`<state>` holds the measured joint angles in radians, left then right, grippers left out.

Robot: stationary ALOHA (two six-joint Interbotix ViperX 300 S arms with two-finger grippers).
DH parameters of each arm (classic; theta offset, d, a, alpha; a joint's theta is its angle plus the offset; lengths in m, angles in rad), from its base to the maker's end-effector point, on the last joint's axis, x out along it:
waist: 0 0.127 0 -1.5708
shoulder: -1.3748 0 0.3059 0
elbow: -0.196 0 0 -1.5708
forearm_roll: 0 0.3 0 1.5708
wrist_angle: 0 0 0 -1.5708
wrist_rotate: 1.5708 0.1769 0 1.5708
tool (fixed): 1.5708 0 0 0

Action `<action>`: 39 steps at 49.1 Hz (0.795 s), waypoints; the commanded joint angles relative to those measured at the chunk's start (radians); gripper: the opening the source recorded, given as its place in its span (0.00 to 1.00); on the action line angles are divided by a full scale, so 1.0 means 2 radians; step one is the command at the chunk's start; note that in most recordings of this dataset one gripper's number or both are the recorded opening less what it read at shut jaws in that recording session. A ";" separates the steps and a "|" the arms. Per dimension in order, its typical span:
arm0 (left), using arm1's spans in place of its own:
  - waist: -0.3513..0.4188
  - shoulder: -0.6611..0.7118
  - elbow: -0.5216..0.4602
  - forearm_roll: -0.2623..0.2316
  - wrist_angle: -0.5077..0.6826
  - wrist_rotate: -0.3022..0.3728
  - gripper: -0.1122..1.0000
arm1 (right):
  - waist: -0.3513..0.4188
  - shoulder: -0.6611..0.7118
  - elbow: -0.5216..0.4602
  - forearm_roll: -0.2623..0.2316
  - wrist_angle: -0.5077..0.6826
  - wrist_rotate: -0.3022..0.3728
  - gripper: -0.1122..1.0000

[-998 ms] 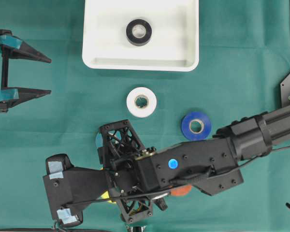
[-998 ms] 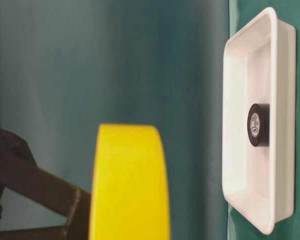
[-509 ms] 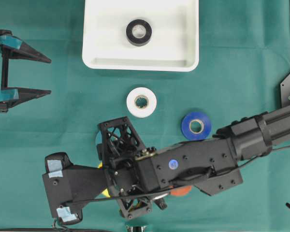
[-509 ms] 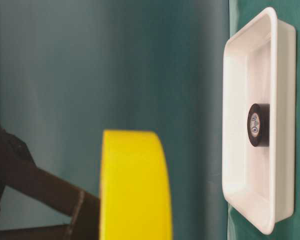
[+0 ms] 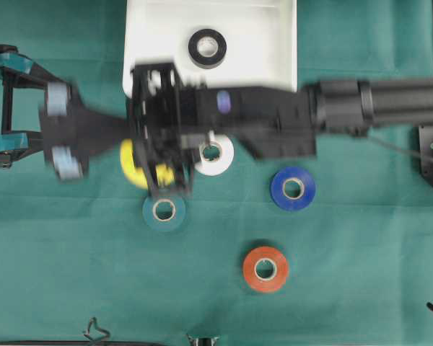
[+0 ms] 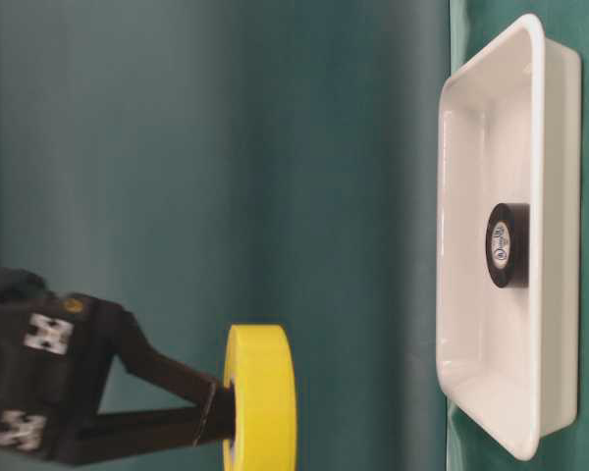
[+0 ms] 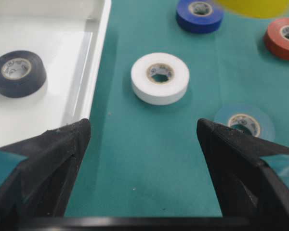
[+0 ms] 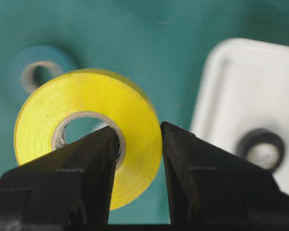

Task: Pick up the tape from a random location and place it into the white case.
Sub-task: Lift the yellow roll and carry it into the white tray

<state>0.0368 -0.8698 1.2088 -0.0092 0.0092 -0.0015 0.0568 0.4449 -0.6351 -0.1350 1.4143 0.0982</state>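
A yellow tape roll (image 5: pixel 133 162) hangs above the green cloth, clear of the table in the table-level view (image 6: pixel 260 397). My right gripper (image 5: pixel 146 169) is shut on its wall, one finger through the hole and one outside (image 8: pixel 139 139). It hovers just in front of the white case (image 5: pixel 252 36), left of the white roll. The case (image 8: pixel 241 86) holds a black roll (image 5: pixel 207 47) lying flat. My left gripper (image 5: pixel 66 113) stands open at the far left with nothing between its fingers (image 7: pixel 142 126).
Loose rolls lie on the cloth: white (image 7: pixel 160 77) partly under the right arm, blue (image 5: pixel 293 188), teal (image 5: pixel 164 211) and red (image 5: pixel 265 268). The right arm (image 5: pixel 361 108) stretches across from the right edge, just in front of the case.
The right arm has swung from the table's front edge up toward the case, carrying the yellow roll at the same height. The teal and red rolls are uncovered. The left gripper has not moved.
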 commanded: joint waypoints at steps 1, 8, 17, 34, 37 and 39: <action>0.001 0.002 -0.008 0.001 -0.002 -0.001 0.98 | -0.032 -0.033 -0.012 0.001 -0.011 -0.003 0.36; 0.001 0.002 -0.008 0.001 -0.002 -0.001 0.97 | -0.081 -0.032 -0.012 0.001 -0.028 -0.014 0.36; 0.001 0.002 -0.008 0.001 -0.002 0.000 0.97 | -0.131 -0.032 -0.010 0.000 -0.061 -0.025 0.36; 0.001 0.002 -0.008 0.001 -0.002 -0.002 0.97 | -0.176 -0.027 0.008 0.000 -0.074 -0.036 0.36; 0.001 0.002 -0.009 0.000 -0.002 -0.002 0.97 | -0.178 -0.033 0.015 0.000 -0.070 -0.038 0.36; 0.001 0.001 -0.008 0.001 -0.002 -0.002 0.97 | -0.179 -0.038 0.023 -0.001 -0.068 -0.038 0.36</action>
<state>0.0368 -0.8713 1.2088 -0.0107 0.0077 -0.0046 -0.2945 0.4403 -0.5952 -0.1350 1.2732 0.0230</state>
